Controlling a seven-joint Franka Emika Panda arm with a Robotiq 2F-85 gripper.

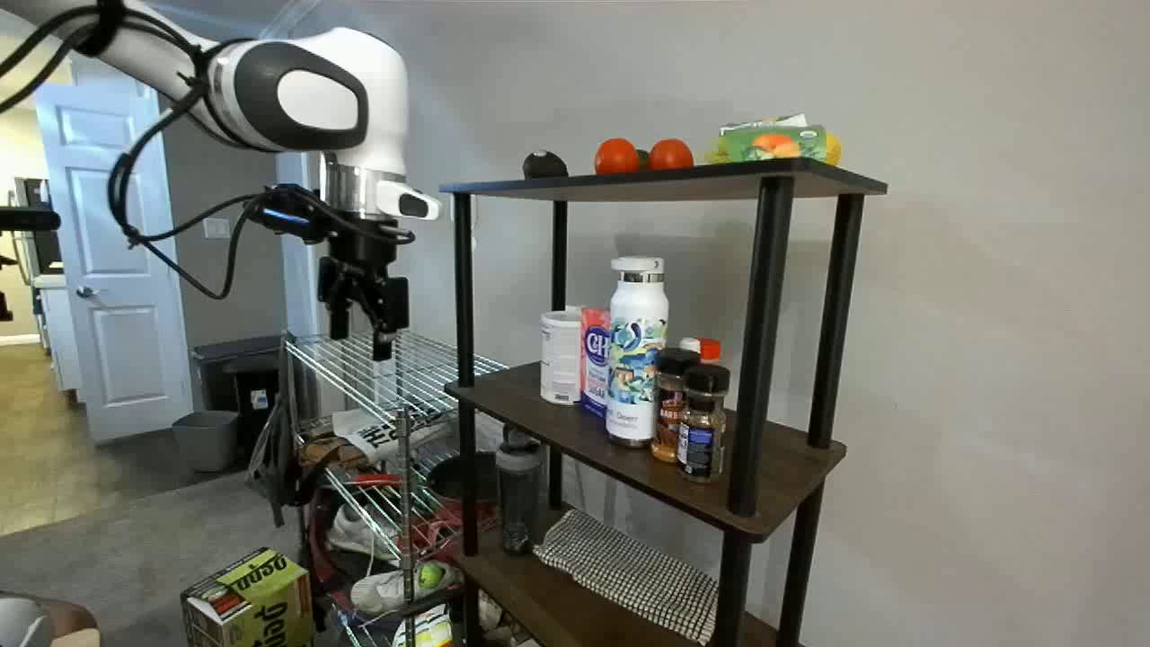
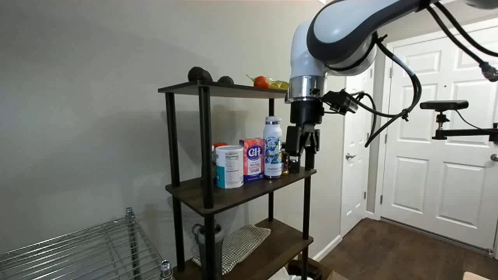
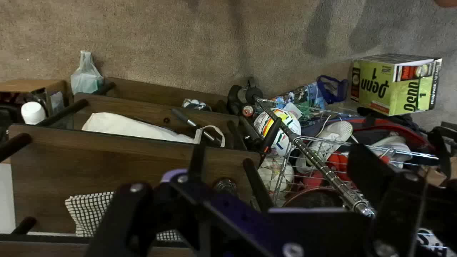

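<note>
My gripper [image 1: 361, 340] hangs pointing down beside a dark shelf unit [image 1: 503, 382], its jaws apart with nothing between them. In an exterior view the gripper [image 2: 304, 149] overlaps the shelf's right end. The wrist view shows its dark fingers [image 3: 197, 160] spread wide above the shelf and a wire rack. On the middle shelf stand a white canister [image 2: 230, 167], a C&H sugar box [image 2: 253, 159], a white patterned bottle [image 1: 638, 359] and two black-capped spice jars, the nearer jar [image 1: 702, 436] in front. A red-capped container [image 1: 709, 349] is partly hidden behind them.
Tomatoes [image 1: 617, 156], an avocado [image 1: 544, 165] and a green package [image 1: 773, 144] lie on the top shelf. Lower down are a checkered cloth [image 1: 629, 571] and a grey shaker bottle [image 1: 518, 494]. A loaded wire rack [image 1: 404, 431] adjoins the unit; a green box [image 1: 247, 600] sits on the floor.
</note>
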